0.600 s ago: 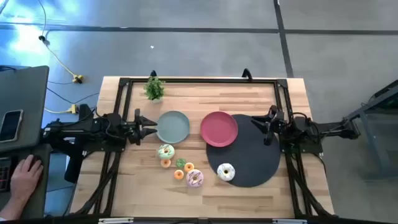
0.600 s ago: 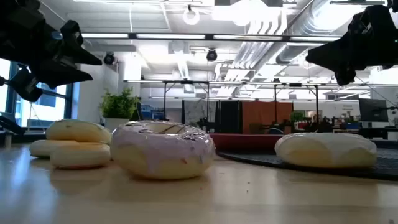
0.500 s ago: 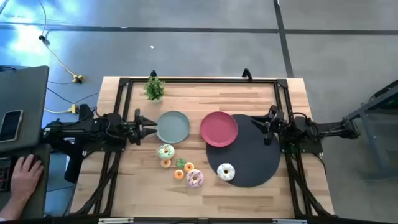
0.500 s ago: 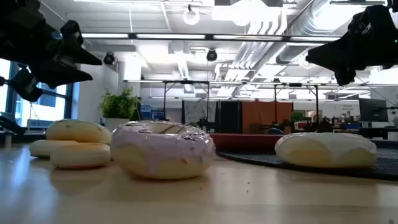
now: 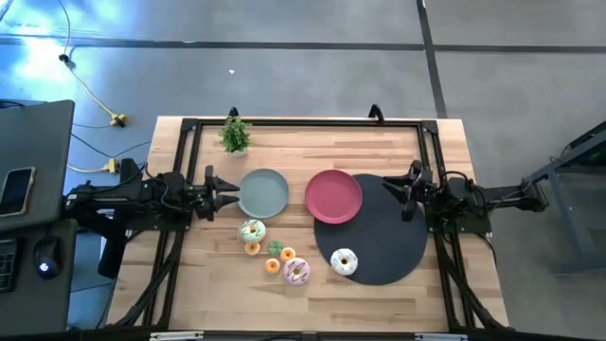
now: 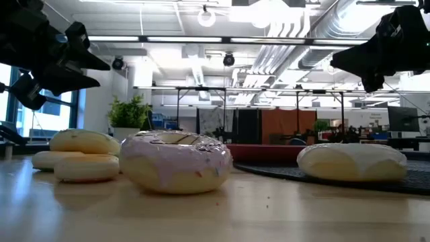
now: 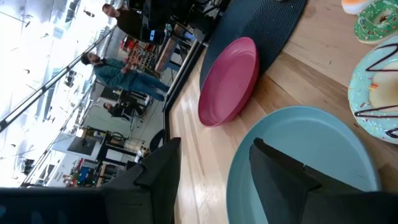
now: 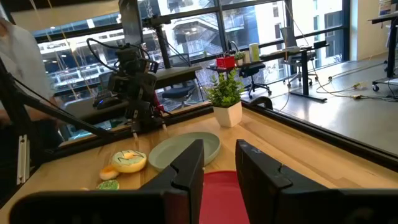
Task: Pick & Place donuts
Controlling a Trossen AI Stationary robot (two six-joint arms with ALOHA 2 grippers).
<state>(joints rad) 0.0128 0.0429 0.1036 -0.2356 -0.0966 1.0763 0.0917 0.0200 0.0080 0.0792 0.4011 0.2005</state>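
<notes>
Donuts wait on the table, and no claw has picked one up yet.

From above, the left claw [image 5: 227, 197] hangs by the edge of the grey-green plate [image 5: 263, 192]. The right claw [image 5: 393, 189] hangs over the far edge of the black mat [image 5: 398, 237], near the pink plate [image 5: 333, 196]. Both arms are just where they were a moment ago. One thing has changed: a person's hand was on the mouse [image 5: 43, 265] at the side desk, and now it is gone. To me that means the work is about to start. The pale green donut [image 5: 252, 230] lies just in front of the grey-green plate. Three little orange ones [image 5: 252, 249], a little green one [image 5: 275, 248] and the pink donut [image 5: 296, 272] lie close by on the wood. The white donut [image 5: 344, 262] lies on the mat.

From table height, the pink donut and the white donut look big and close. Both claws hang high above them and touch nothing.

The left wrist camera shows its two fingers [image 7: 155, 174] wide apart, with nothing between them. The grey-green plate is right below.

The right wrist camera shows its two fingers [image 8: 186, 168] a little apart, also holding nothing. The pink plate is under them.

Both plates have no donuts on them, so every donut still has to be moved.
</notes>
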